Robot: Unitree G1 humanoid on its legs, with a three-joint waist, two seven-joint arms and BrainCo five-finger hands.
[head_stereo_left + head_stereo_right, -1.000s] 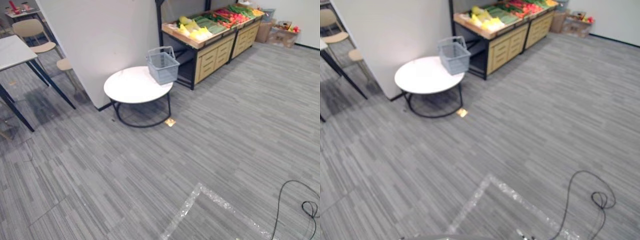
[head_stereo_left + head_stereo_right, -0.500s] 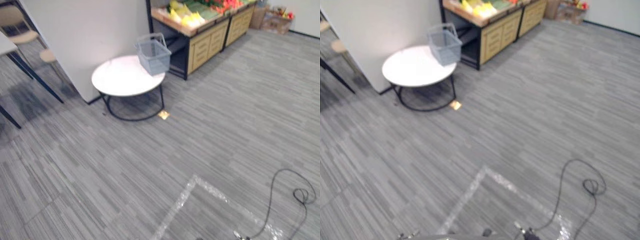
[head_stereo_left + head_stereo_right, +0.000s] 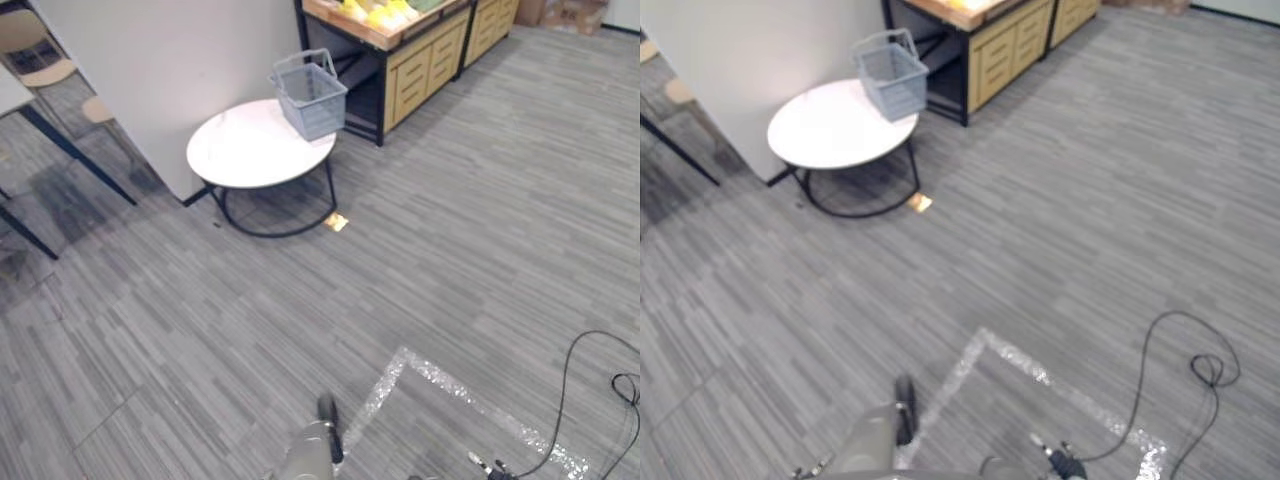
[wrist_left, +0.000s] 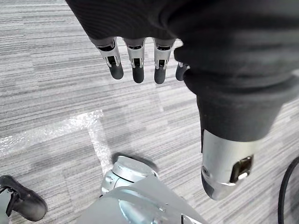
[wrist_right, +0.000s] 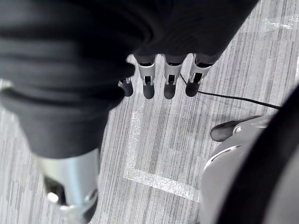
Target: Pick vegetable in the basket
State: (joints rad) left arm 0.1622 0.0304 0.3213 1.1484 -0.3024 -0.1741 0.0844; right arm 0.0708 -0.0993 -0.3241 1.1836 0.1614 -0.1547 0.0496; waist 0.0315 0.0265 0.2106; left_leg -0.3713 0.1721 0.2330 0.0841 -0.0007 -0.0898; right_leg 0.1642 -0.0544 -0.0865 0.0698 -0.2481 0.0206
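Hanging straight-fingered and empty above the floor (image 3: 450,250), left hand (image 4: 135,67) and right hand (image 5: 148,81) are both well apart from the basket (image 3: 310,85), which sits ahead and leftward on the round worktop (image 3: 250,155); vegetables (image 3: 378,12) lie on the stand (image 3: 425,70) just beyond. The left hand looks slightly nearer.

Grey basket (image 3: 311,87), white table (image 3: 250,150)

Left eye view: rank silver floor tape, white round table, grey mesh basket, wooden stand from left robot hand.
From left robot hand:
1. silver floor tape, nearest
2. white round table, left
3. grey mesh basket, table's far edge
4. wooden stand, behind
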